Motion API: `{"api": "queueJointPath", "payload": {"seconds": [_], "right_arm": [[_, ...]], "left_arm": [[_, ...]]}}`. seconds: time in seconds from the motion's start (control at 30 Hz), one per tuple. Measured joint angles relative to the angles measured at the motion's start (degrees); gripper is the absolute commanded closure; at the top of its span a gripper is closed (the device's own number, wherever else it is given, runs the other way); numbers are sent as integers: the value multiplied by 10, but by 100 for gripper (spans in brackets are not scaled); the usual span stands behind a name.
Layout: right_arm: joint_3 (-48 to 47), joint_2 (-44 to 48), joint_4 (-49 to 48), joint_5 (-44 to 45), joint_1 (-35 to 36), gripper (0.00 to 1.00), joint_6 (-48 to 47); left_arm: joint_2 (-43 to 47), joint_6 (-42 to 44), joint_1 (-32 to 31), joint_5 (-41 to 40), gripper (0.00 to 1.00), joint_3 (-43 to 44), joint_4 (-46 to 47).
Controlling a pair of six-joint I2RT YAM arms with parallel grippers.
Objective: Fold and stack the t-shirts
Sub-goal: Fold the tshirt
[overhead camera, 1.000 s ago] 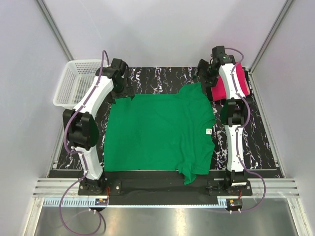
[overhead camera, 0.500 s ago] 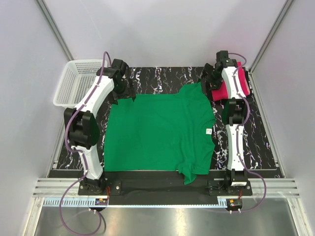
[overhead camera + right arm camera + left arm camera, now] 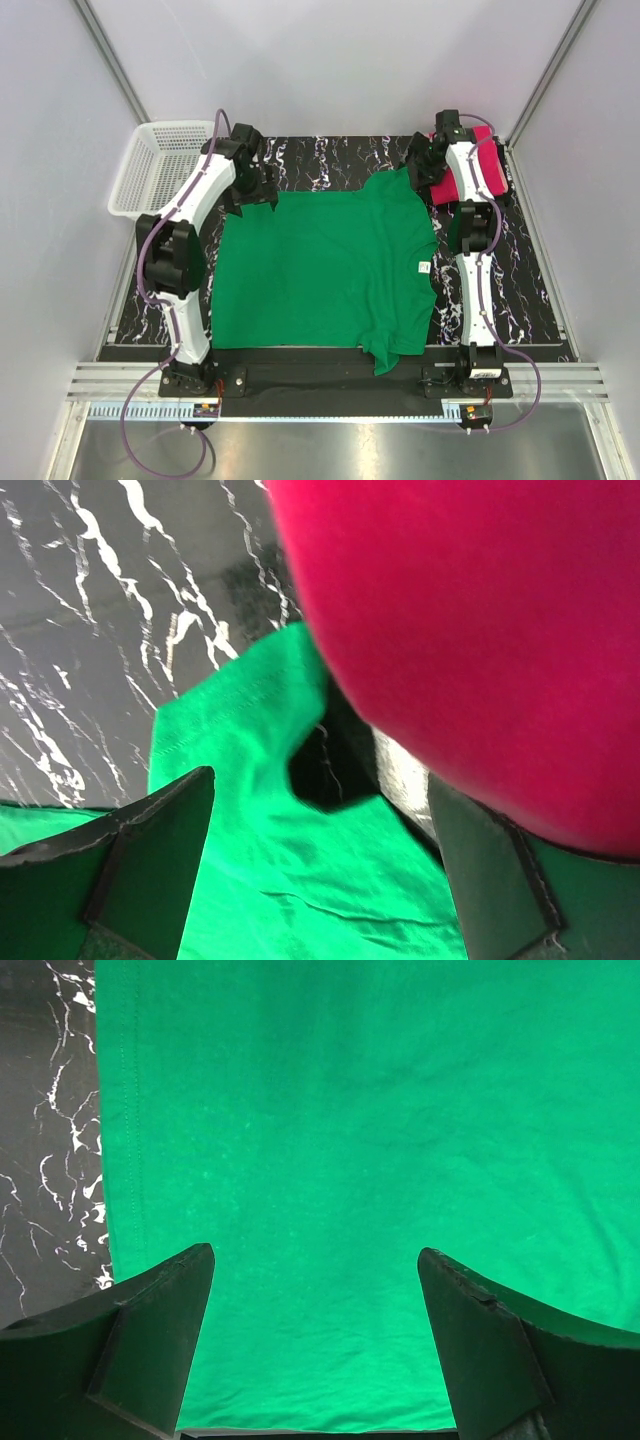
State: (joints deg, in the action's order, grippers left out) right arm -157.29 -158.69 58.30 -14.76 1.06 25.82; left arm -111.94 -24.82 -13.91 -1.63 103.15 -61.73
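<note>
Right end effector (image 3: 318, 780), jaws spread wide, over green t-shirt (image 3: 250, 750) sleeve; pink t-shirt (image 3: 470, 610) upper right; marbled worktop (image 3: 100, 610) upper left.

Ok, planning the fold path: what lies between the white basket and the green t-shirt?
Top view: the left arm reaches across there, over black marbled tabletop separating basket and green t-shirt.

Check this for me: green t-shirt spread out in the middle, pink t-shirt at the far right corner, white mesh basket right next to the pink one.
Wrong on the basket. The white mesh basket stands at the far left corner, not next to the pink t-shirt; the top external view shows it. The green t-shirt is spread out in the middle and the pink one is at the far right corner.
</note>
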Motion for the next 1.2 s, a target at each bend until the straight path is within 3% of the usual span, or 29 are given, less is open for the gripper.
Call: {"api": "queueJointPath", "payload": {"seconds": [0.47,0.77,1.2], "right_arm": [[-2,-12,-47,-32,8,7,13],[0,-12,-52,-42,15,7,12],[25,-2,-70,-59,15,7,12]], "left_arm": [[-16,-12,16,-14,14,9,19],[-169,-70,80,-11,18,197,50],[-280,-139,95,32,18,299,53]]}}
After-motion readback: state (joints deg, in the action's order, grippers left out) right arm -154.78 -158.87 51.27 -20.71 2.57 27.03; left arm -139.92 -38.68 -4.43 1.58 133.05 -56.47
